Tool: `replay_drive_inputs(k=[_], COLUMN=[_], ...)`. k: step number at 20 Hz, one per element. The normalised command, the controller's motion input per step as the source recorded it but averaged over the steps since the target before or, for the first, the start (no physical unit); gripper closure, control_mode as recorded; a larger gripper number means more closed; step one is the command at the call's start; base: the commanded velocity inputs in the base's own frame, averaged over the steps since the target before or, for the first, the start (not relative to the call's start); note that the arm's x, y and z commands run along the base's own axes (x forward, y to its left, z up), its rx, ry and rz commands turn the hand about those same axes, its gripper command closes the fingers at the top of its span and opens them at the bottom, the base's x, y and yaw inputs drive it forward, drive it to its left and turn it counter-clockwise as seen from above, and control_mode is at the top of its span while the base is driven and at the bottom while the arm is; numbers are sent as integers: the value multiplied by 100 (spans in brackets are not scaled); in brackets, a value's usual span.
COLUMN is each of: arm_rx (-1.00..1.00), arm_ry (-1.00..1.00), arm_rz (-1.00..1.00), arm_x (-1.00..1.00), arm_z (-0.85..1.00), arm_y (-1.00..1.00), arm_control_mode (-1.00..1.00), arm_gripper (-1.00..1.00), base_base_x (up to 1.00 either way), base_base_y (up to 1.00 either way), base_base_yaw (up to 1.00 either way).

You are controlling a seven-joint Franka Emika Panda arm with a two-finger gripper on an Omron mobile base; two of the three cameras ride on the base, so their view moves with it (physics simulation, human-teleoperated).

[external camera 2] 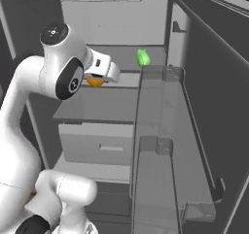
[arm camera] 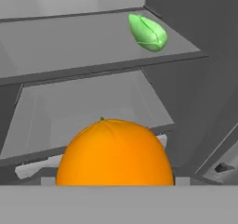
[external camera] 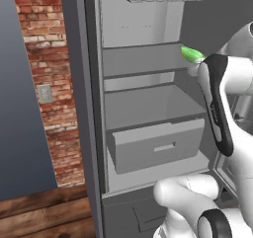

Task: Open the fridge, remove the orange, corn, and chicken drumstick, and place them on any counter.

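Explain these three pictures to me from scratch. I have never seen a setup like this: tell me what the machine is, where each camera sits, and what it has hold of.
It is a white robot arm on a driving base, drawn by a computer, reaching into an open fridge. Two pictures come from cameras on the base behind the arm, one to its left and one to its right. The third comes from a camera on the hand itself, looking along it into the fridge.

An orange sits right at the hand, apparently between its spread fingers. Whether they press on it cannot be made out. A green cob of corn lies on the shelf above. The drawer lower down is shut.
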Motion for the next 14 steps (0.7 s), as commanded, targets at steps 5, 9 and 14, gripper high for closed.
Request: replay_drive_inputs(k=[5, 9, 14], arm_rx=[-1, -4, -1], arm_ry=[0, -3, 2], arm_rz=[10, 2, 0], arm_x=[-100, -98, -42], arm_z=[1, -6, 0], arm_y=[54, 67, 23], arm_control_mode=[-100, -100, -100], arm_gripper=[100, 100, 100], base_base_x=[0, 0, 0], base_base_y=[0, 0, 0], base_base_yaw=[0, 0, 0])
